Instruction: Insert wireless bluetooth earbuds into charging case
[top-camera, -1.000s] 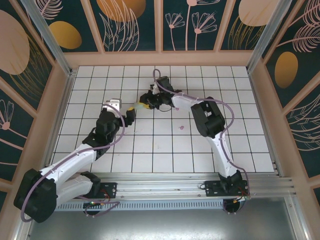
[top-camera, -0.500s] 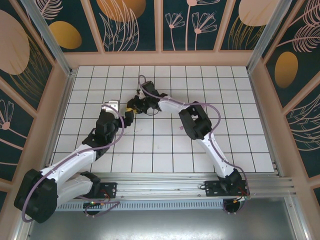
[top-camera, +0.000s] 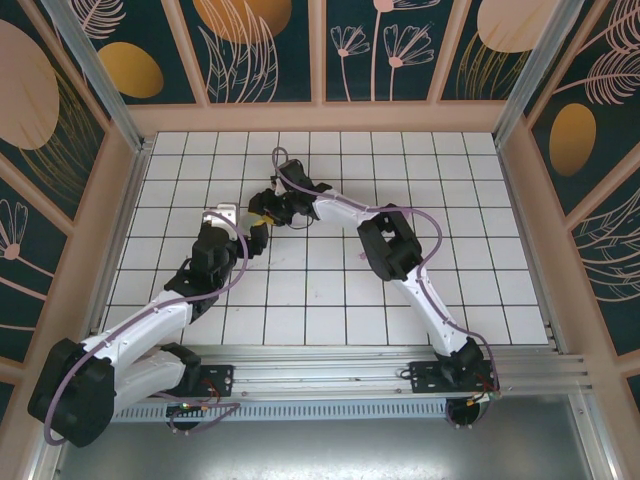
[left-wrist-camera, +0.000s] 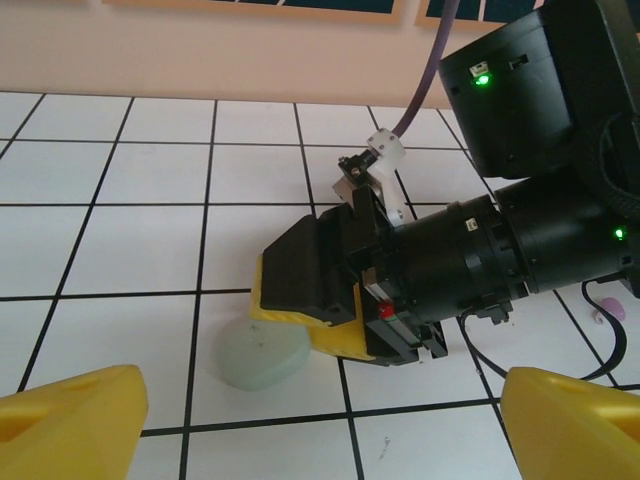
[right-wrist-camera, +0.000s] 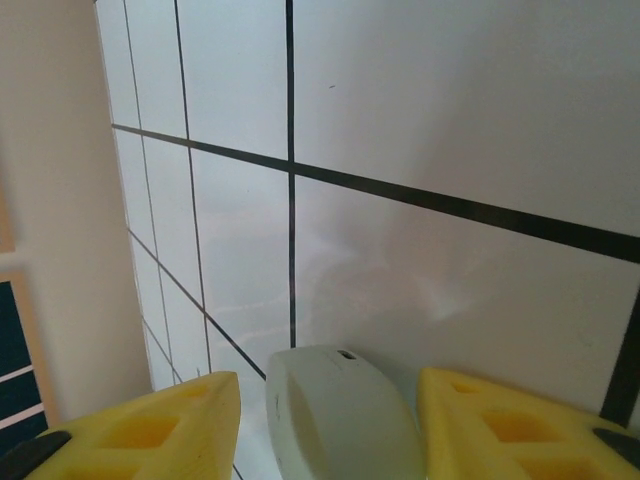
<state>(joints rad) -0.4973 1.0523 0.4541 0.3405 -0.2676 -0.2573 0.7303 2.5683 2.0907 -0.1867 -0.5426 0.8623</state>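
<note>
The right gripper (right-wrist-camera: 328, 385) straddles the mint charging case (right-wrist-camera: 340, 425) on the counter (right-wrist-camera: 400, 120), jaws partly parted, apparently to steady it. The left gripper (left-wrist-camera: 320, 430) hovers near, jaws wide.

case (left-wrist-camera: 258, 352): a pale mint-green, smooth oval pebble lying flat on the white tiled surface (left-wrist-camera: 110, 250), between the yellow fingers of the right tool (right-wrist-camera: 328, 392) and partly hidden by one of them; a small dark dot marks one end. one purple-pink bud (left-wrist-camera: 611, 309), tiny and rounded, lies on the surface well apart from the case.
</note>
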